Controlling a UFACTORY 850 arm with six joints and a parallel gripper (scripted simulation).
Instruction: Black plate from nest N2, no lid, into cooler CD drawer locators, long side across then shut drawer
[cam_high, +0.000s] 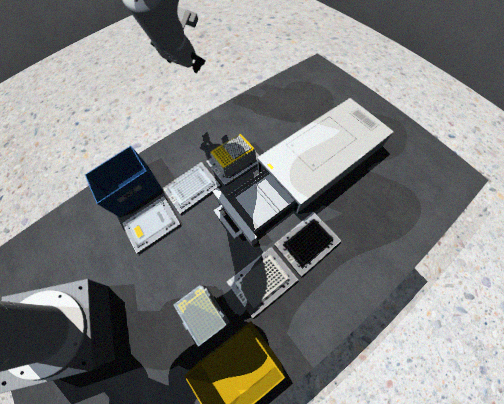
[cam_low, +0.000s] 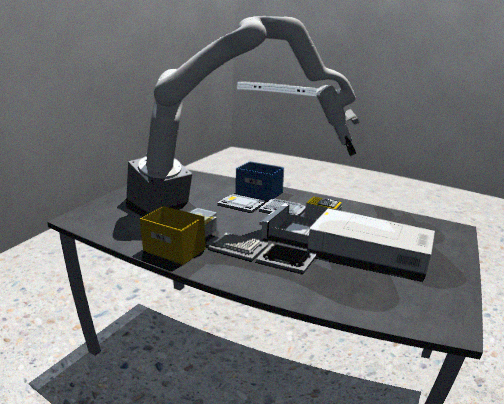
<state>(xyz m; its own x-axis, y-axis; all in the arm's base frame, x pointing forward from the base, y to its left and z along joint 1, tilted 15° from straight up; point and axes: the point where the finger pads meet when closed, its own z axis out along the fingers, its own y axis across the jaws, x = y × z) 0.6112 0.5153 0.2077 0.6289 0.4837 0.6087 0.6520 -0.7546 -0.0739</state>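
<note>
Pincer [cam_low: 350, 147] spread wide, gripping nothing — high above the bench, well apart from the black plate [cam_high: 307, 243].

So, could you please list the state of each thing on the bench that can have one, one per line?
gripper: open, holding nothing, high above the bench.
cooler drawer: pulled out, nothing in it.
black plate: flat in its nest, no lid on it.
blue bin: upright, looks unfilled.
yellow bin: upright, looks unfilled.
cooler lamp: shows yellow; whether it is lit is hard to tell.
</note>
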